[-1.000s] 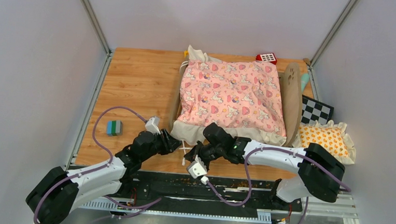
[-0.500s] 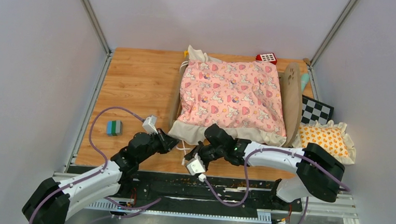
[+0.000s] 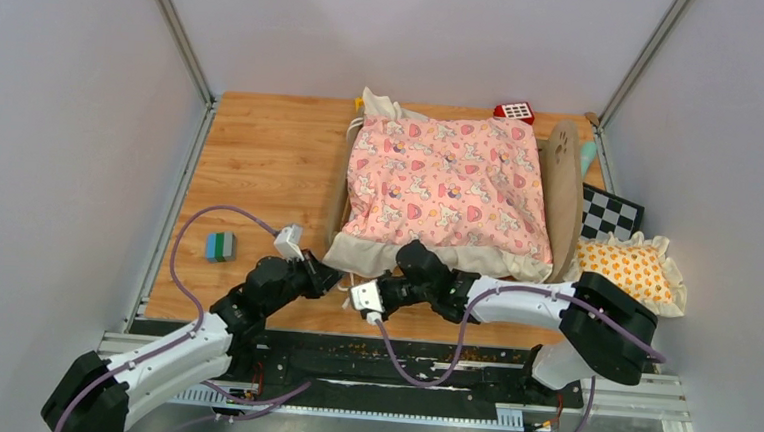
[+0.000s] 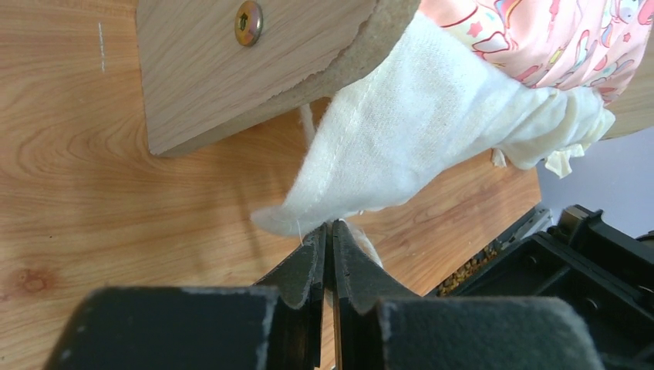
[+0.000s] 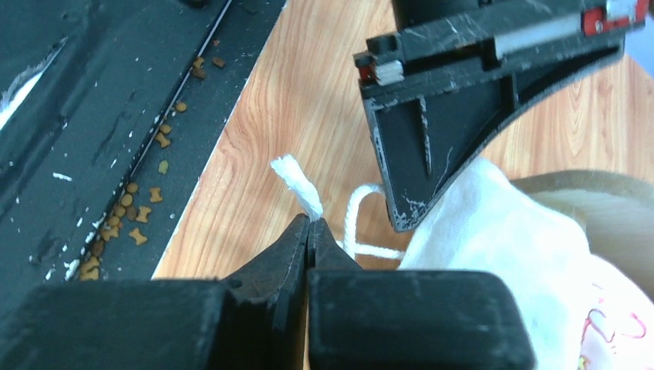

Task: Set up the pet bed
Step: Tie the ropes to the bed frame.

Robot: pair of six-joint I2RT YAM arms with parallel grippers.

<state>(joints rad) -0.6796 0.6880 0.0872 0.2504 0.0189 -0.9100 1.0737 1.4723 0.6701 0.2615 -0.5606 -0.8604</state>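
The pet bed's light-wood frame (image 3: 563,187) lies at the table's back middle, its paw-print headboard to the right. The pink unicorn quilt (image 3: 450,185) covers it, and the cream ruffle (image 3: 376,254) hangs over the near end. My left gripper (image 3: 329,276) is at the ruffle's near-left corner. In the left wrist view its jaws (image 4: 330,227) are shut on the cream corner (image 4: 416,139), just below the wooden frame (image 4: 254,69). My right gripper (image 3: 385,291) sits close beside it, shut on a white cord (image 5: 297,181) whose frayed end sticks out past the tips (image 5: 308,222). The mattress is hidden.
An orange-patterned frilled pillow (image 3: 635,272) and a checkerboard card (image 3: 610,215) lie right of the bed. A red toy with white buttons (image 3: 514,111) sits behind it. A grey-green block (image 3: 220,246) lies at the left. Brown crumbs (image 5: 150,200) litter the black rail by the near edge.
My left gripper has closed on the quilt's cream corner after standing partly open. My right wrist has turned almost in place, still shut on the cord.
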